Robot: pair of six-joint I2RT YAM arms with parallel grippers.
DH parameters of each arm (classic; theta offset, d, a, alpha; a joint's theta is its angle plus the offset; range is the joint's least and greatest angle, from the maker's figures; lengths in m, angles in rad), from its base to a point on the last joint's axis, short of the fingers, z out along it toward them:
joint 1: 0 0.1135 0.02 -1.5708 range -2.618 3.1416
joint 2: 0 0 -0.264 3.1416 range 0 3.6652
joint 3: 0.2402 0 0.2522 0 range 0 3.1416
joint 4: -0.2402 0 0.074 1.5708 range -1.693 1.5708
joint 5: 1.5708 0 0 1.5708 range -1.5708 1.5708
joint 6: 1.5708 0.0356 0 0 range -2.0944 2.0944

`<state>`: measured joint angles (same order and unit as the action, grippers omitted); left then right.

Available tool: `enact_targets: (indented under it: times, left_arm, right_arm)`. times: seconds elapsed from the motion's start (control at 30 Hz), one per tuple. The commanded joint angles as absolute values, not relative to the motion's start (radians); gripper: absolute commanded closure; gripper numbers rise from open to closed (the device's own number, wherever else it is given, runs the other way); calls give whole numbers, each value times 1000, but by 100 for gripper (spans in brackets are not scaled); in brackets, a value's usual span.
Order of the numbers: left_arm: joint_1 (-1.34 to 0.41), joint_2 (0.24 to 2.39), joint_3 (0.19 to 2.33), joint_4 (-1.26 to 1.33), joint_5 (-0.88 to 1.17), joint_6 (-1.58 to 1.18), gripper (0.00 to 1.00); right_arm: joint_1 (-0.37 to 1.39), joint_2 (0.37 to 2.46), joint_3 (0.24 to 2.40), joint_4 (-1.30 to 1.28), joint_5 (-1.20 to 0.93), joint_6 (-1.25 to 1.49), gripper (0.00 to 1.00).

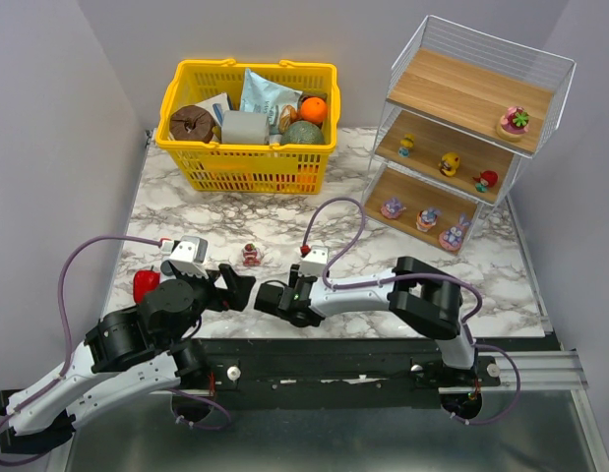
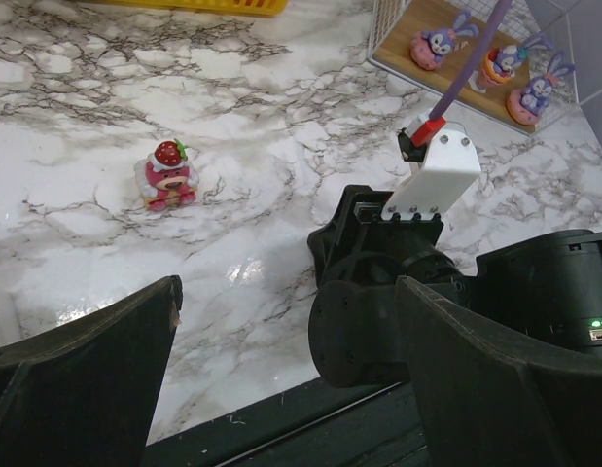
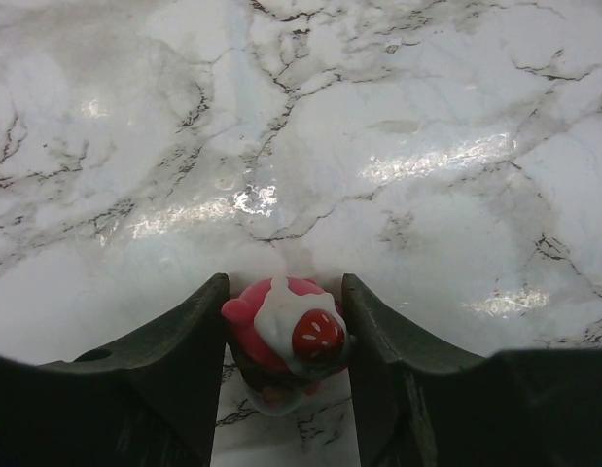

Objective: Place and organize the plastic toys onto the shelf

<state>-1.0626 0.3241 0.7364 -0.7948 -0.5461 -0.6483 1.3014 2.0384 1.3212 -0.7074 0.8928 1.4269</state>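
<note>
— Wood-and-wire shelf [image 1: 452, 84]: load status?
— Seven plastic toys [image 1: 450, 163] sit across its three tiers. Two are left on the marble table [image 1: 215, 221]. The yellow basket [image 1: 245, 167] stands clear of the route. The left gripper [image 1: 237, 288] is spread and empty, crowding the right gripper [image 3: 284, 284], which pinches a pink toy [image 3: 286, 336]. The loose toy [image 1: 251, 255] waits nearby.

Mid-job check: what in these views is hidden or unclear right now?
- Top external: the pink toy at the right end effector is hidden under it; only the right wrist shows it.
- Right wrist: whether the fingers touch that toy cannot be told; its base is blurred.
- Left wrist: the shelf is cut off by the top edge; one tier shows.
- Top external: the shelf toys are too small to identify.
</note>
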Motion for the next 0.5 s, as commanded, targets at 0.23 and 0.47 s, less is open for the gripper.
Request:
enact_targets:
  times: [0.23,0.47]
  left_arm:
    - [-1068,316,729,-792,-555,-652,1]
    - [-1069,313,729,-792,-558,-653,1]
  right_arm:
    - [1198,1780,1178,-664,868,1129,96]
    - [1117,1580,1170,-649,847,907,99]
